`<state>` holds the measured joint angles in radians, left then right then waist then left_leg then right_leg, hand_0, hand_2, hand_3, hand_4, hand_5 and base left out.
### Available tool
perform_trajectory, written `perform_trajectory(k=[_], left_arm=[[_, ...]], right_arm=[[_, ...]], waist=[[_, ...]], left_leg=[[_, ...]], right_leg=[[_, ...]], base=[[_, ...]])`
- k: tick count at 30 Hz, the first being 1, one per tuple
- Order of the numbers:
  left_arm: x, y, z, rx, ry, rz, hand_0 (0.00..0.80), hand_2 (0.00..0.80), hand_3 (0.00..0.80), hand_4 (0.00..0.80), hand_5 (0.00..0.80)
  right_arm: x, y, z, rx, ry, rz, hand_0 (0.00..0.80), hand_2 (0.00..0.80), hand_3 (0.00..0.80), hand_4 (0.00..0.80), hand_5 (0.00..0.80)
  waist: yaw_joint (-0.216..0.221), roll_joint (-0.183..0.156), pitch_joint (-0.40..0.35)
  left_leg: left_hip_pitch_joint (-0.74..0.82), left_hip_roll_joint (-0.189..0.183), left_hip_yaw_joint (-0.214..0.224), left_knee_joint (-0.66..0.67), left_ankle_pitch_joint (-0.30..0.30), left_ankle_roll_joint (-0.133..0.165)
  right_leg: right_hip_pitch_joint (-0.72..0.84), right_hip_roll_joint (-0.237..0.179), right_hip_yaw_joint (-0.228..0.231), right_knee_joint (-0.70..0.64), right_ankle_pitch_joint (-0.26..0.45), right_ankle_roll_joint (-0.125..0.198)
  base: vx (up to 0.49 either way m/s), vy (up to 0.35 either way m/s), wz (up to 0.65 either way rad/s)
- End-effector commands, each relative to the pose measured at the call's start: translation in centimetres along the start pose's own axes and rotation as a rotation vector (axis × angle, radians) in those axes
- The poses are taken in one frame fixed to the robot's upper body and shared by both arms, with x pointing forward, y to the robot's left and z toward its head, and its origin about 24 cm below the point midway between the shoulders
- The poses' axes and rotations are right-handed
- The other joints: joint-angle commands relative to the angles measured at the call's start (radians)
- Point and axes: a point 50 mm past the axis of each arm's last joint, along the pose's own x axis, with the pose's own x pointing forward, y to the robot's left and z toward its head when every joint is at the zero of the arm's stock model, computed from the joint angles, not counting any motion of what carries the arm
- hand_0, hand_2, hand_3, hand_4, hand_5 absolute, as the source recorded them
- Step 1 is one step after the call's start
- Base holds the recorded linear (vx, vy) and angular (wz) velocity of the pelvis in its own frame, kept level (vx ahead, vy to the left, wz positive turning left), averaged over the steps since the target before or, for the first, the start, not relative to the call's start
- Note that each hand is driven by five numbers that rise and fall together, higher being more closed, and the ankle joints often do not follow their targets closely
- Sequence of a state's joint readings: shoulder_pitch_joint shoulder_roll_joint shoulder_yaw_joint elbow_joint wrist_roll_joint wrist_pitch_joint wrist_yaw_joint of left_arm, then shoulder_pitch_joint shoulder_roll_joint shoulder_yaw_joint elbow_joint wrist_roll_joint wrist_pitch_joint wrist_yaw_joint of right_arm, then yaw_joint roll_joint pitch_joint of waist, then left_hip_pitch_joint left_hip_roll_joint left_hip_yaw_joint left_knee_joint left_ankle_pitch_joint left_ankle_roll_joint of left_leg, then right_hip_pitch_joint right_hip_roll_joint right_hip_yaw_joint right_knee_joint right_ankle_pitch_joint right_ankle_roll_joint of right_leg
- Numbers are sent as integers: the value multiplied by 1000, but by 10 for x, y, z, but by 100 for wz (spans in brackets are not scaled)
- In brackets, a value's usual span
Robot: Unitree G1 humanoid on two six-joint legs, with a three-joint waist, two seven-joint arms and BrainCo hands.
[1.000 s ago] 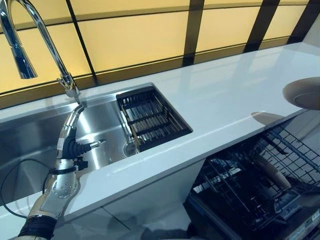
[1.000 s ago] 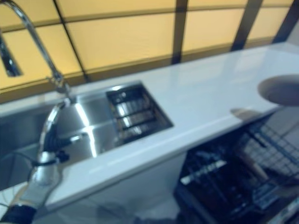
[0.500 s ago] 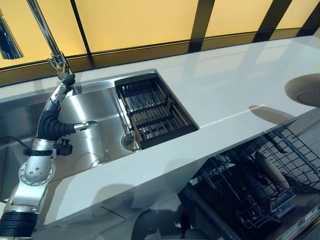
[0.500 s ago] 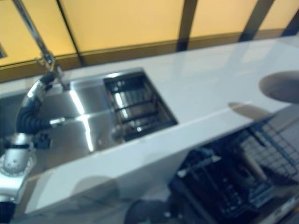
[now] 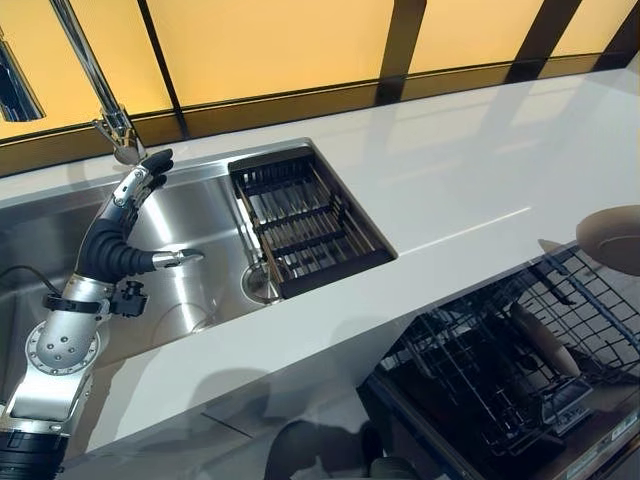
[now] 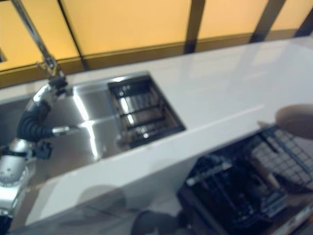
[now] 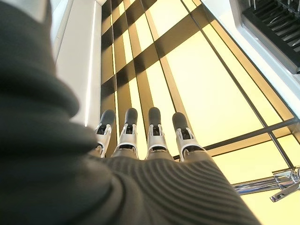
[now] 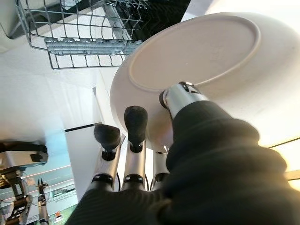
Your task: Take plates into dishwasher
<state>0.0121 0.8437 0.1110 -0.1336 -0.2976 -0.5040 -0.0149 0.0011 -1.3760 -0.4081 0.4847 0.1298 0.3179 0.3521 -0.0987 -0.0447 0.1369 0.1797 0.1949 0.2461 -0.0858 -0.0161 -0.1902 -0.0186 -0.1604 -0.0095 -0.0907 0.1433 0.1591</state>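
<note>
Your right hand [image 8: 140, 154] holds the round beige ceramic plate [image 8: 197, 70]: the thumb presses on the plate's underside near the foot ring, while two dark-tipped fingers [image 8: 136, 123] show at its rim; whether the others reach round the far face you cannot tell from here. From the head camera the plate [image 5: 612, 240] sits at about 3 o'clock, past the front edge of the white countertop [image 5: 450, 180] and directly above the open dishwasher's dark wire rack [image 5: 500, 370], which lies at about 5 o'clock. That is the relation that matters: the rack is straight below the plate, and the plate rides nearly flat, so you will likely need to tip it on edge before lowering it between the tines. A pale dish [image 5: 545, 340] appears to stand in the rack just below already, so choose a free slot beside it. Your left hand [image 5: 135, 195] is far off at 10 o'clock, over the stainless steel sink [image 5: 190, 290] by the chrome tap [image 5: 90, 80], fingers straight and empty.
</note>
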Motion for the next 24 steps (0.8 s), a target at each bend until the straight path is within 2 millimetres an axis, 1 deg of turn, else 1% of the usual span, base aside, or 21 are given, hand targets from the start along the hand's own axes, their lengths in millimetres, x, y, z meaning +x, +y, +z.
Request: perform_trajectory(k=[1, 7, 10, 13, 14, 16, 18, 19, 20, 21, 22, 23, 24], left_arm=[[17, 12, 17, 47, -82, -11, 0, 0, 0, 0, 0], [18, 8, 9, 41, -47, -20, 0, 0, 0, 0, 0], [18, 9, 7, 42, -34, -3, 0, 0, 0, 0, 0], [20, 10, 6, 38, -36, 16, 0, 0, 0, 0, 0], [20, 10, 6, 37, -38, 21, 0, 0, 0, 0, 0], [23, 11, 6, 27, -49, 40, 0, 0, 0, 0, 0], [23, 11, 6, 19, -60, 58, 0, 0, 0, 0, 0], [27, 7, 8, 6, -74, 65, 0, 0, 0, 0, 0], [30, 4, 9, 0, -77, 76, 0, 0, 0, 0, 0], [33, 5, 8, 11, -62, 96, 0, 0, 0, 0, 0], [32, 6, 4, 33, -40, 115, 0, 0, 0, 0, 0], [32, 8, 2, 69, -26, 134, 0, 0, 0, 0, 0], [31, 11, 1, 85, -17, 145, 0, 0, 0, 0, 0]], right_arm=[[-7, -28, 6, 49, 8, -52, 800, 800, 800, 800, 800], [-4, -16, -7, 59, 60, 26, 800, 800, 800, 800, 800], [-3, -8, -11, 48, 62, 63, 800, 800, 800, 800, 800], [-2, -2, -10, 38, 49, 92, 800, 800, 800, 800, 800], [-2, -2, -8, 40, 47, 91, 800, 800, 800, 800, 800], [-3, -9, -3, 43, 43, 80, 800, 800, 800, 800, 800], [-4, -15, 2, 47, 41, 72, 800, 800, 800, 800, 800], [-5, -15, 3, 59, 49, 68, 800, 800, 800, 800, 800], [-3, -7, -2, 79, 53, 73, 800, 800, 800, 800, 800], [1, 6, -6, 85, 49, 95, 800, 800, 800, 800, 800], [4, 18, -6, 82, 27, 122, 800, 800, 800, 800, 800], [7, 30, 3, 85, 4, 150, 800, 800, 800, 800, 800], [7, 32, 9, 82, -4, 165, 800, 800, 800, 800, 800]], waist=[[-23, -45, -29], [-46, -41, -23], [-59, -37, -20], [-66, -33, -18], [-68, -33, -18], [-74, -31, -15], [-79, -33, -2], [-80, -42, 20], [-82, -55, 39], [-75, -70, 50], [-72, -79, 58], [-64, -74, 68], [-59, -71, 64]], left_leg=[[2, 22, -41, -1, 20, 42], [10, 21, -18, -1, 16, 44], [14, 21, -7, -1, 15, 44], [19, 20, 1, -1, 14, 45], [24, 19, 4, -1, 12, 46], [49, 15, 20, -1, 0, 50], [50, 7, 26, 52, -18, 57], [7, -10, 12, 148, -54, 68], [-35, -22, -6, 221, -90, 79], [-40, -30, 2, 229, -100, 83], [-24, -37, 22, 209, -96, 78], [-3, -37, 36, 164, -80, 85], [-6, -40, 41, 142, -61, 94]], right_leg=[[65, -48, -24, 3, -16, 56], [57, -45, -1, 3, -11, 56], [55, -46, 7, 3, -9, 58], [54, -46, 10, 3, -9, 56], [55, -46, 10, 3, -9, 53], [58, -50, 6, 3, -5, 44], [50, -51, 14, 40, -12, 34], [30, -59, 28, 86, -16, 28], [14, -76, 37, 93, -2, 34], [7, -104, 24, 50, 60, 59], [-20, -130, -11, 17, 127, 79], [-40, -123, -37, 44, 125, 87], [-43, -109, -35, 97, 101, 84]], base=[[0, 0, 0], [-1, 5, 0], [-14, 33, -6], [-32, 44, -11], [-62, 90, -7], [-78, 121, -4], [-96, 90, -7], [-108, 39, -17], [-109, -42, -20], [-91, -93, -18], [-171, -72, -21], [-245, -13, -33], [-378, 34, -45]])
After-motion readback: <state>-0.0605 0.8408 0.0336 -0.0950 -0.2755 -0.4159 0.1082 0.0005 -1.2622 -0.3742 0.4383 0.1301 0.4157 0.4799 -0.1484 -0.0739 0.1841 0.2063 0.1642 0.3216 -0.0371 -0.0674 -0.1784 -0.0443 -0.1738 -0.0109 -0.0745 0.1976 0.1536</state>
